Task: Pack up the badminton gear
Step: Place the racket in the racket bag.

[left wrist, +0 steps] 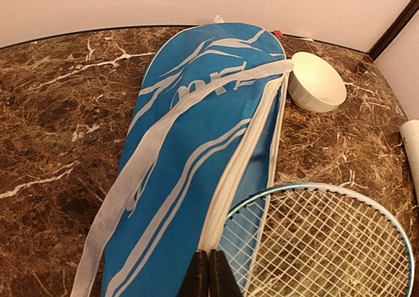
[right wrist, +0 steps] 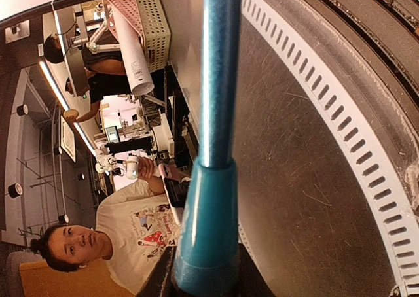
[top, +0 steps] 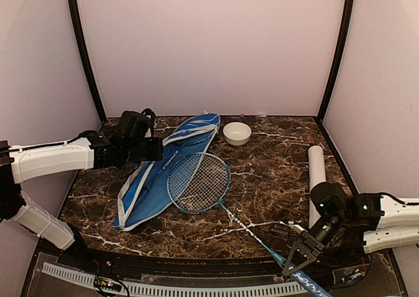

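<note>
Your right gripper (top: pixel 298 254) was clamped on the thin blue-framed racket (top: pixel 198 182) where its shaft met the blue handle (top: pixel 308 280), out past the near edge of the brown marbled table (top: pixel 262 179); the strung head lay against the long blue white-trimmed racket cover (top: pixel 157 179), partly over its edge; your left gripper (left wrist: pixel 209 254) was pressed together at the cover's white trim, though whether it pinched fabric I could not tell; the racket looked light, whippy, its strings delicate, so you did best steering from the stiff handle end; the cover looked limp, best taken by its trim.
</note>
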### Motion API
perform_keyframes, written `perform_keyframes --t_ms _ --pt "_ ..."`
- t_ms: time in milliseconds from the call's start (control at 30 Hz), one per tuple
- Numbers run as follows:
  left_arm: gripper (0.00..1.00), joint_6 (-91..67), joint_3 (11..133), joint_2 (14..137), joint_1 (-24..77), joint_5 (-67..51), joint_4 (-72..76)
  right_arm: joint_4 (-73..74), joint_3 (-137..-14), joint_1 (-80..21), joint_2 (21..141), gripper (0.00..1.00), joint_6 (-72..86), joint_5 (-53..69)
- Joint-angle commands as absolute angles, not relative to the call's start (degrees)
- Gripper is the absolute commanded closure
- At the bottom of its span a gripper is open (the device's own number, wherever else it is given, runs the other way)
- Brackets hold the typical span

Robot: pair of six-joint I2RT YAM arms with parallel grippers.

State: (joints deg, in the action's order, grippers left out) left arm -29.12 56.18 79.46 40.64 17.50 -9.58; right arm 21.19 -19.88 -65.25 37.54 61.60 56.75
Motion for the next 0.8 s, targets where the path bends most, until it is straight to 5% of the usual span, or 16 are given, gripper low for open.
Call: perform_keyframes --t_ms 0,200,767 --pt "1.0 -27.7 54.5 75.9 40.3 14.9 -3.9 8.4 -19.5 -65.7 41.7 1.0 61.5 54.8" --pt "1.0 -26.8 52.3 74.8 40.3 12.6 -2.5 -15.6 -14.7 -65.6 46.1 1.0 72.4 50.3" --pt "1.0 -25.7 49.7 74.1 40.3 7.0 0.7 -42.9 -16.3 -65.6 69.1 1.0 78.1 46.1"
